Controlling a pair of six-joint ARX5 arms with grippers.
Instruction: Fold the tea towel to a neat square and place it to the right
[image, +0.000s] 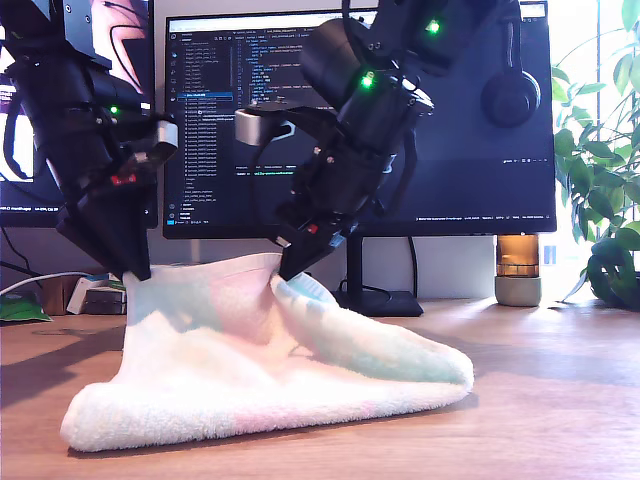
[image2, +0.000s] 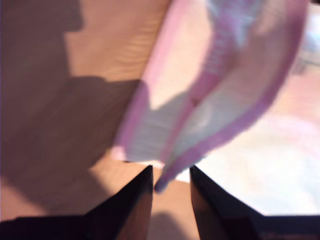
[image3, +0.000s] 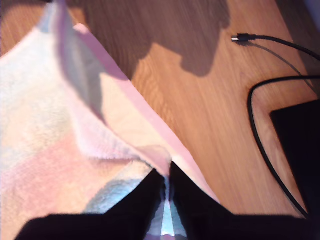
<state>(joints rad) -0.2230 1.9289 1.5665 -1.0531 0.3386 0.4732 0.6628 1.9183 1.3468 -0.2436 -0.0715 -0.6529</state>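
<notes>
The tea towel (image: 260, 370) is fluffy pale terry with mint and pink tints and a pink edge band. It lies on the wooden table with its far edge lifted at two corners. My first gripper (image: 135, 272) is at the exterior view's left. The pink band (image2: 235, 125) runs down between its fingers (image2: 171, 172), which show a narrow gap around the cloth. My second gripper (image: 290, 265) is near the exterior view's middle, a little higher. It is pinched tight on the other corner (image3: 167, 172). The towel (image3: 55, 135) sags between the two.
A monitor (image: 450, 120) on a black stand base (image: 385, 303) sits close behind the towel. Headphones (image: 510, 95) hang on it. Black cables (image3: 260, 135) lie beside the base. At the exterior view's right are a small jar (image: 518, 270) and a leafy plant (image: 605, 200).
</notes>
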